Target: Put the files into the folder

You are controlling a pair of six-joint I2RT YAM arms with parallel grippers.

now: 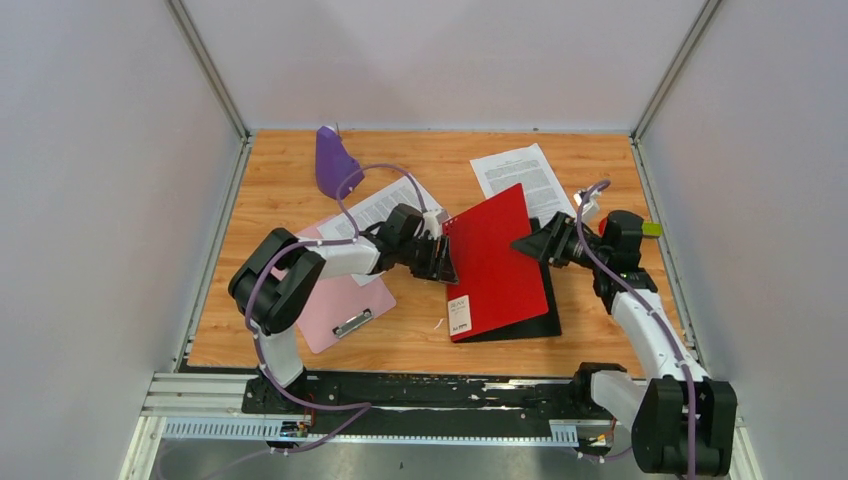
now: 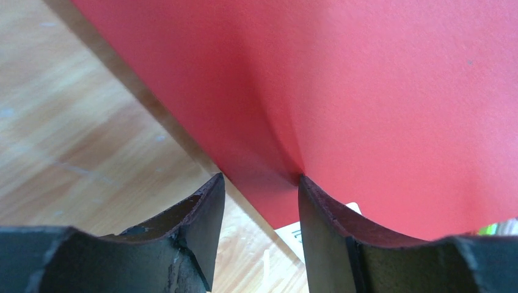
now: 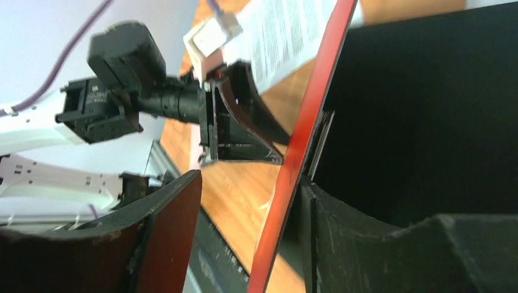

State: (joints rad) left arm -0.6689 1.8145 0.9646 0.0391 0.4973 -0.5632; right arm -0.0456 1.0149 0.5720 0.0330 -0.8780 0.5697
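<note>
The red folder lies mid-table with its cover raised and tilted, and its black inside shows at the right. Its white label is near the front. My left gripper is open at the cover's left edge; in the left wrist view one fingertip touches the red cover. My right gripper is open at the cover's right edge, and the red edge runs between its jaws. One printed sheet lies behind the folder. Another sheet lies partly under my left arm.
A pink clipboard with a metal clip lies front left under my left arm. A purple object stands at the back left. White walls enclose the wooden table on three sides. A black rail runs along the front edge.
</note>
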